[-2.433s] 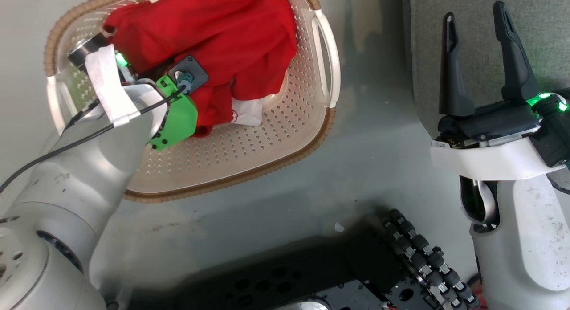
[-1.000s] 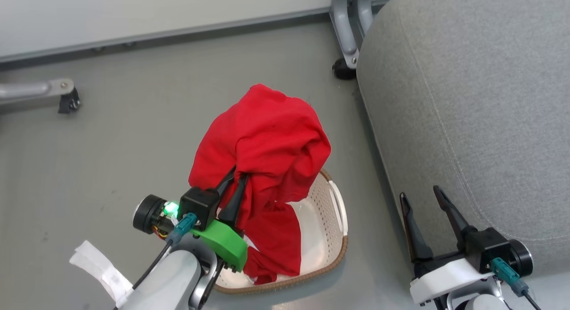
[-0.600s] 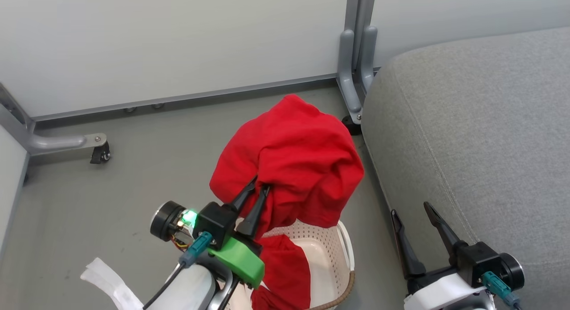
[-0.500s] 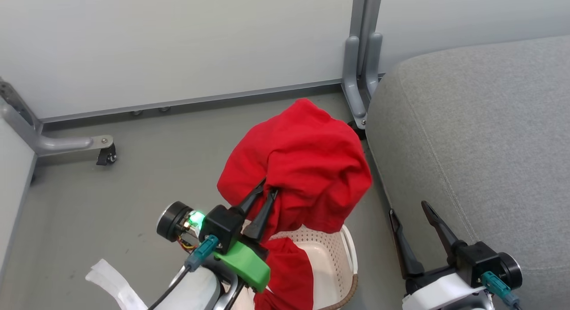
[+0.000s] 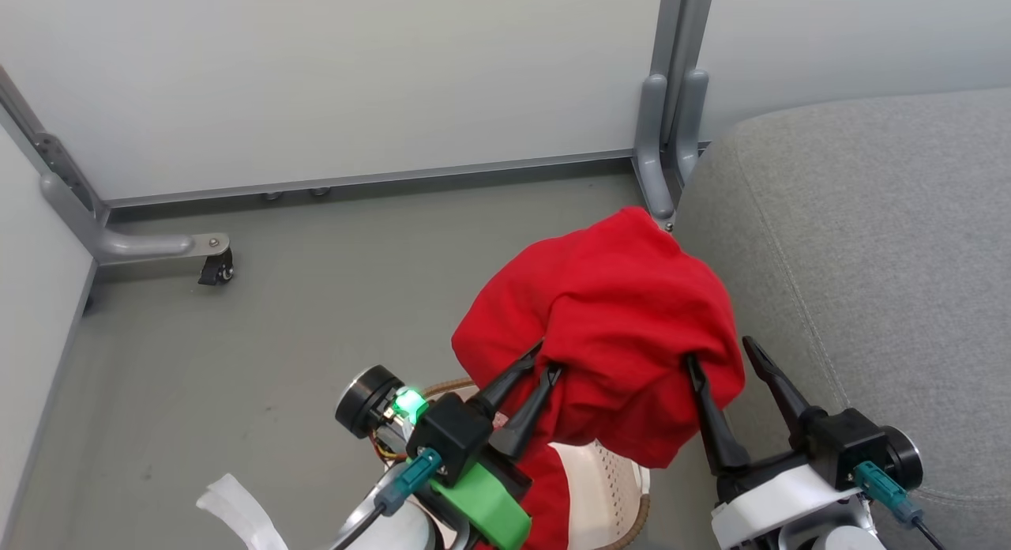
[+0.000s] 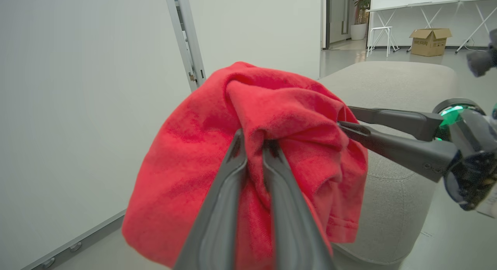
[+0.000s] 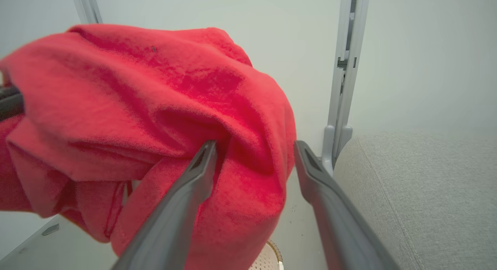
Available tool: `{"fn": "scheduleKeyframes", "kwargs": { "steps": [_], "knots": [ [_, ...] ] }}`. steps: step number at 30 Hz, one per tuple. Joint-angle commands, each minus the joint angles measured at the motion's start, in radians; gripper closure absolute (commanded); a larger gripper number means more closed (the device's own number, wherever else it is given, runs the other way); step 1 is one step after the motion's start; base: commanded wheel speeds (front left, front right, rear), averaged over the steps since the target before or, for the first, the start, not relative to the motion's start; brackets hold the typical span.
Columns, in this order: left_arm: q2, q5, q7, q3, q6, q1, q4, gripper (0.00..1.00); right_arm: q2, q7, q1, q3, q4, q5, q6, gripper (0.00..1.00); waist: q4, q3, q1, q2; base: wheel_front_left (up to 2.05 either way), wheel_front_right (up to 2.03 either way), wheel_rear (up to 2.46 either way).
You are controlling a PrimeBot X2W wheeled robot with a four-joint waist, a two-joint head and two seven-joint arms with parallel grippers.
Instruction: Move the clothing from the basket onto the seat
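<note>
Roughly halfway on the first piece, it'd be said. The clothing [image 5: 624, 297] is held up in the air, clear of the basket [image 5: 612, 487] and just beside the rounded edge of the seat [image 5: 869, 242]. Nothing red has been laid on the grey cushion yet.

A fold is pinched by the left tool [image 5: 548, 357], its fingers pressed nearly together with cloth bunched between them. The right tool [image 5: 719, 350] is spread wide. In the right wrist view a bulge of cloth sits between its fingers, with one finger touching the fabric, but nothing is clamped there.

What's left, by the look of it: the bundle has to be carried over the cushion and let go, then whatever remains in the basket has to be dealt with.

Hard-to-see stuff: the basket is mostly cut off at the bottom of the head view and covered by cloth and the left arm, so its contents can't be made out. A red strip hangs down toward it, and whether that's the same garment or a second one can't be told.
</note>
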Motion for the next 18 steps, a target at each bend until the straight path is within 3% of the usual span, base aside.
{"fn": "scheduleKeyframes", "kwargs": {
  "steps": [1,5,6,7,8,9,18],
  "knots": [
    [0.0,0.002,0.001,-0.001,-0.005,0.016,-0.01,1.0,0.002,-0.003,-0.007,-0.006,0.008,0.006,0.0,0.0,0.006,-0.001,0.0001,0.0,0.0,0.0,0.0],
    [0.0,0.002,0.011,-0.016,-0.007,0.016,-0.038,1.0,-0.002,-0.003,-0.015,0.004,0.038,0.018,0.0,0.0,0.017,-0.001,0.0001,0.0,0.0,0.0,0.0],
    [0.002,0.002,0.013,-0.018,-0.008,0.016,-0.046,1.0,-0.005,-0.003,-0.018,0.009,0.047,0.02,0.0,0.1,0.02,0.0,0.0001,0.0,0.0,0.0,0.0],
    [0.004,0.002,0.016,-0.02,-0.009,0.015,-0.053,1.0,-0.006,-0.003,-0.02,0.011,0.052,0.025,0.0,0.5,0.021,0.0,0.0001,0.0,0.0,0.0,0.0],
    [0.006,0.002,0.021,-0.022,-0.009,0.014,-0.059,1.0,-0.006,-0.003,-0.02,0.016,0.059,0.031,0.0,0.69,0.022,0.002,0.0001,0.0,0.0,0.0,0.0],
    [0.008,0.002,0.022,-0.023,-0.009,0.014,-0.062,1.0,-0.009,-0.003,-0.021,0.024,0.063,0.033,0.0,1.0,0.023,0.002,0.0001,0.0,0.0,0.0,0.0],
    [0.024,-0.013,0.039,-0.029,-0.009,0.023,-0.074,1.0,-0.026,-0.003,-0.016,0.056,0.064,0.053,0.0,1.0,0.017,0.013,0.0001,0.0,0.0,0.0,0.0]
  ]
}}
